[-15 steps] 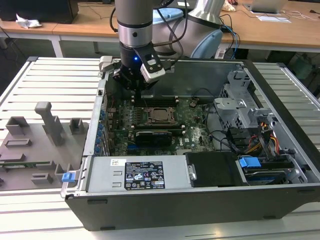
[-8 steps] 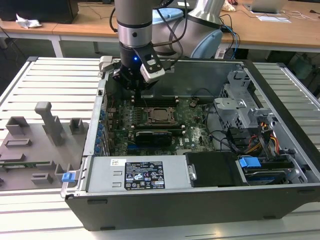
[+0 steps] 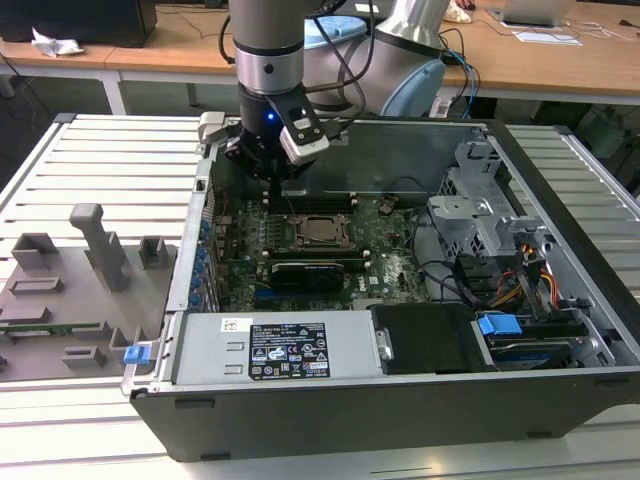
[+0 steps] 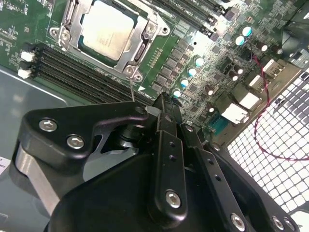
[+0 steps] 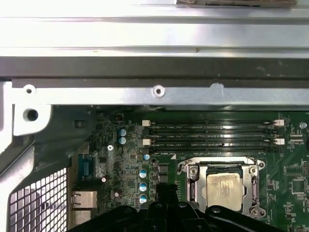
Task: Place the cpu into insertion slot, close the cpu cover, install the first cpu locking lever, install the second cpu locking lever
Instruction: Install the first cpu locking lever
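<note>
The cpu, a silver-grey square, lies in the insertion slot on the green board. The cpu cover lies flat around it as a grey metal frame. A thin locking lever runs from the socket's corner up toward my fingertips; whether it is gripped is not visible. My gripper hangs just above the board, beside the socket on the exterior view's left, with its black fingers together.
Long black memory slots run beside the socket. The case's metal wall stands close behind the gripper. A power supply, a drive cage and cables fill the case's front and right. A grey fixture plate lies outside.
</note>
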Tool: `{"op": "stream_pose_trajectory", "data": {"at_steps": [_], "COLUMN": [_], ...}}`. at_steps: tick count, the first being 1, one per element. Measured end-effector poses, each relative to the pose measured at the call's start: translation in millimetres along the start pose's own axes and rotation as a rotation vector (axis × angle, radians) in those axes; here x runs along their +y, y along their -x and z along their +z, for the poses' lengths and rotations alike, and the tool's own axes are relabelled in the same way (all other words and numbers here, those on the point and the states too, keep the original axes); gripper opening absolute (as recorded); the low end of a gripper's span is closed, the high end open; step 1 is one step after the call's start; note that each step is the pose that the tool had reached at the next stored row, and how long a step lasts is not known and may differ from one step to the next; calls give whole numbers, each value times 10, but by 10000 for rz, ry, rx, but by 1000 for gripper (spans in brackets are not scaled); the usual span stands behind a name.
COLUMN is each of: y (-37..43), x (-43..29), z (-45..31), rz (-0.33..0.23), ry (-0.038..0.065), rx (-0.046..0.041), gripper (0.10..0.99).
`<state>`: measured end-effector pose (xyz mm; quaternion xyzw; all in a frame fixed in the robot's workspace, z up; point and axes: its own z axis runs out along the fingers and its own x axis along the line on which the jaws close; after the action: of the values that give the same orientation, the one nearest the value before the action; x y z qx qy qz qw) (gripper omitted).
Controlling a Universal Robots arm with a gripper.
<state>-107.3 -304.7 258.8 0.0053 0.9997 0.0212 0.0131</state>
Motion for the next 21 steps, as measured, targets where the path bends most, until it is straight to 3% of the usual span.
{"op": "stream_pose_trajectory", "data": {"at_steps": [4, 9, 21], "y": [-3, -4, 55], "x": [87, 135, 153], "z": [10, 21, 29], "rz": [-1, 0, 0], "ry": [0, 0, 0], "rx": [0, 0, 1], "gripper": [106, 106, 106]}}
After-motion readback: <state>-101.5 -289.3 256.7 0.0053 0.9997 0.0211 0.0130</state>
